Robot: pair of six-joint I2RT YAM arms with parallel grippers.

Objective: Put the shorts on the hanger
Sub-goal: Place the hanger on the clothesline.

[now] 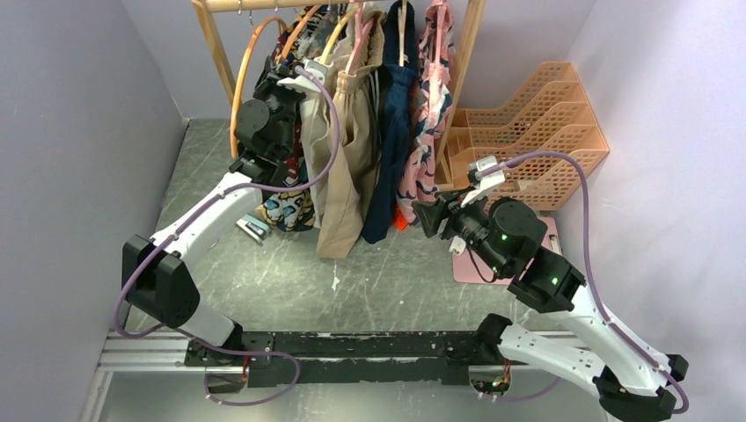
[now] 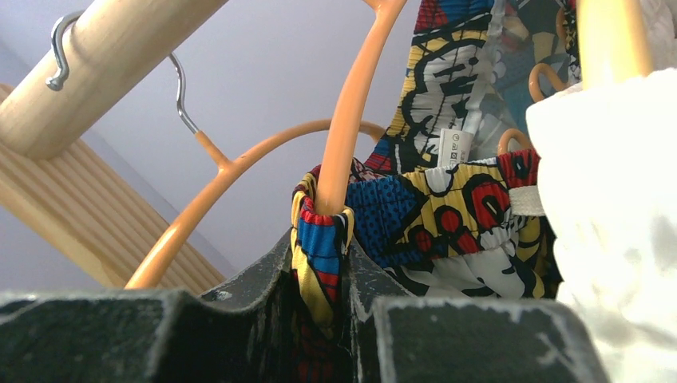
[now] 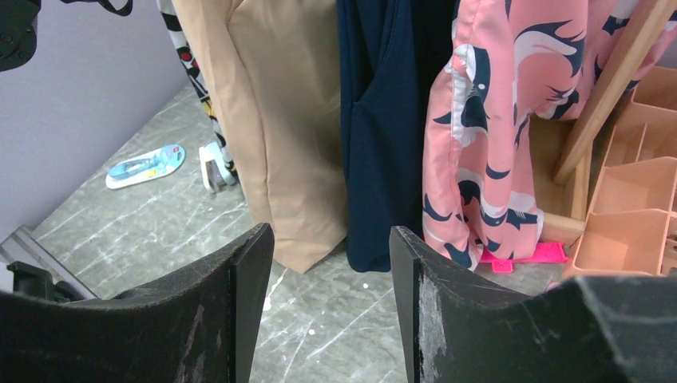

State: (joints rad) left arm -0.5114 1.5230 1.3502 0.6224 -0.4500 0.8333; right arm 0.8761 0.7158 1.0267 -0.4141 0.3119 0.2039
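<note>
Grey marbled bench, lilac walls, wooden rack at rear carrying garments. At the rack's left end the left gripper is raised, jaws narrow, pinching a fold of the shorts at the waistband. One arm of the hanger runs down into that same fold, touching the fabric; its hook rises toward the rail. The shorts hang just beside a tan garment. Well above the bench, the right gripper has its jaws wide and empty, facing the navy garment and pink garment.

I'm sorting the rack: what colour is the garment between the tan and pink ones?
Dark navy blue. The navy garment shows best in the right wrist view.
</note>
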